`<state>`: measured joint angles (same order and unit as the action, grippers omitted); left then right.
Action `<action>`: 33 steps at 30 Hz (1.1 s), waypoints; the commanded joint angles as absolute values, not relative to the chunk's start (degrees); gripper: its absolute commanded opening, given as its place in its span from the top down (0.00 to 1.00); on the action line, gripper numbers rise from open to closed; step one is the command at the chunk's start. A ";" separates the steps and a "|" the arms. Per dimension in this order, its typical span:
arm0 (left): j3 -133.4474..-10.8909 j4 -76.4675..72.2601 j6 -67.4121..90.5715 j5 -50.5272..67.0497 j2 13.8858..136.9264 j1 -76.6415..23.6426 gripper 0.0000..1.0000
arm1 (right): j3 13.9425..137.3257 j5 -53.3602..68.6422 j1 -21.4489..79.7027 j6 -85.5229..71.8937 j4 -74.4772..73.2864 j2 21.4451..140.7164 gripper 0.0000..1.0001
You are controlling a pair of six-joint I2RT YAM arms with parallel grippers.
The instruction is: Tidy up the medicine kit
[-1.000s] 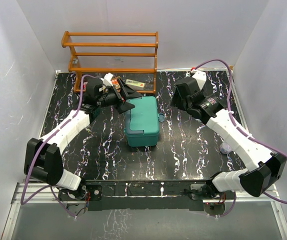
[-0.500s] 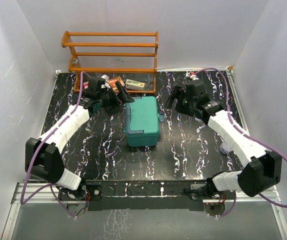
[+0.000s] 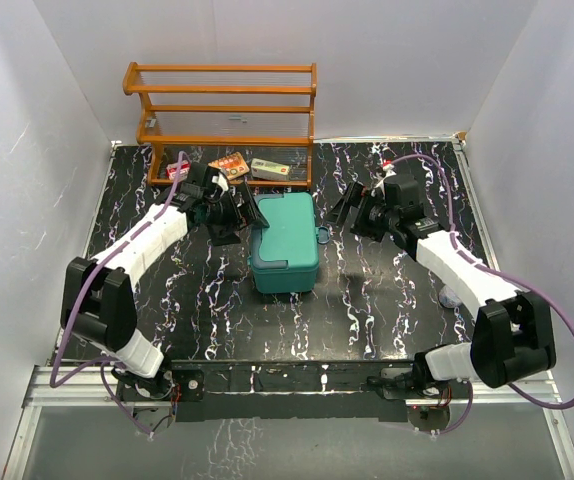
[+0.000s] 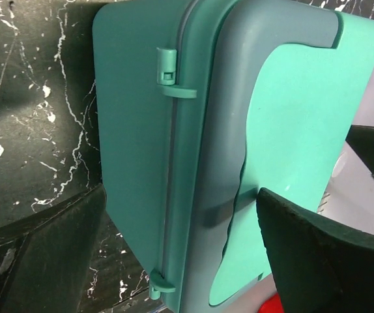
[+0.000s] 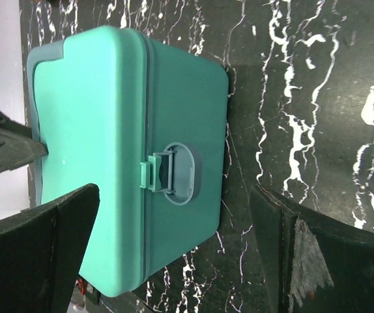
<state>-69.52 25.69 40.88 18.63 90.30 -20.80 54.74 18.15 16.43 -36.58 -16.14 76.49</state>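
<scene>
Fingers of my left gripper [image 3: 242,212] and right gripper [image 3: 348,211] spread wide, flanking the shut medicine kit [image 3: 285,243], contents hidden under its lid

We see the medicine kit [image 3: 285,243], a teal-green rectangular box with rounded corners, resting flat near the middle of the black marbled table [image 3: 387,300], its long side running front to back. Its lighter lid [image 5: 83,130] is shut. A latch [image 5: 167,173] sits on the right side and two hinges [image 4: 166,68] on the left.
</scene>
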 commanded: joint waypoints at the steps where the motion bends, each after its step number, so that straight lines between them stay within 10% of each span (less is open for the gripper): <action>1: -69.07 27.29 39.46 20.88 91.33 -20.94 0.04 | 53.17 25.37 16.26 -36.25 -5.02 77.50 0.02; 33: -71.17 27.43 42.39 21.86 93.53 -20.92 0.10 | 52.41 39.02 16.40 -56.72 8.68 88.39 0.02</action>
